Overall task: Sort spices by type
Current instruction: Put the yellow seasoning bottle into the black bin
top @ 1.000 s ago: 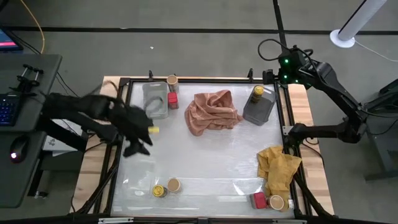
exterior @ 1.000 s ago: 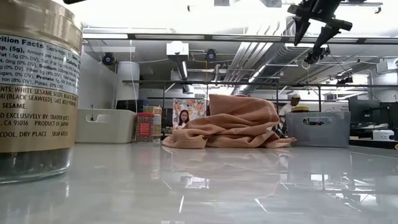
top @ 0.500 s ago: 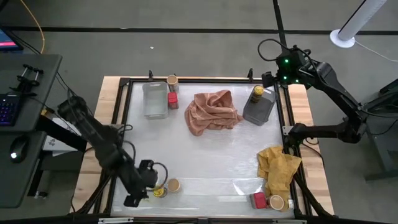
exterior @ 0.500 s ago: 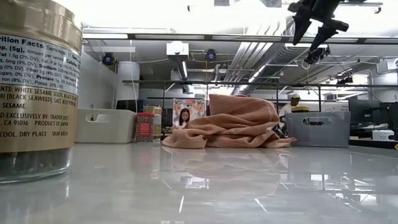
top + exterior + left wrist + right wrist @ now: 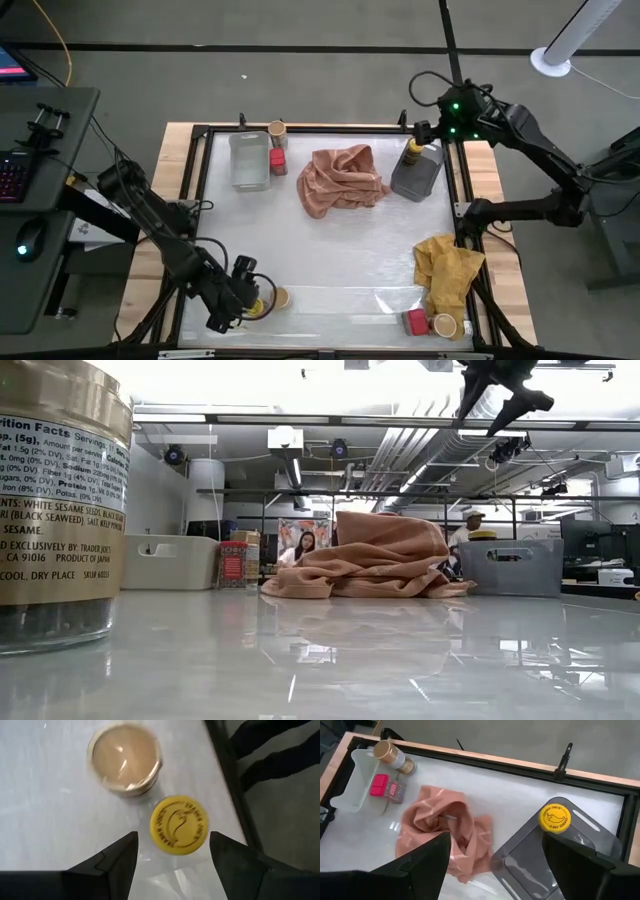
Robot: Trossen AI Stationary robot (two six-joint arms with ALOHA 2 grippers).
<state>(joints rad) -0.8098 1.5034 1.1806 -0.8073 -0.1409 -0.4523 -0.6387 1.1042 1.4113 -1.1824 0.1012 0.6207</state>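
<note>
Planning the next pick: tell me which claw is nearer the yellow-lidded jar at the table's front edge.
Left. The left claw hovers open directly above that yellow-lidded jar; the right claw hangs open over the grey tray at the far side.

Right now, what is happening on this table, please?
A two-armed robot is sorting spice jars. The left gripper hangs open over a yellow-lid jar at the near left of the table, beside a tan-lid jar; it has not gripped it. The right gripper waits open above the far right, over a grey tray that holds another yellow-lid jar. A pink cloth lies mid-table, a yellow cloth at the near right.
</note>
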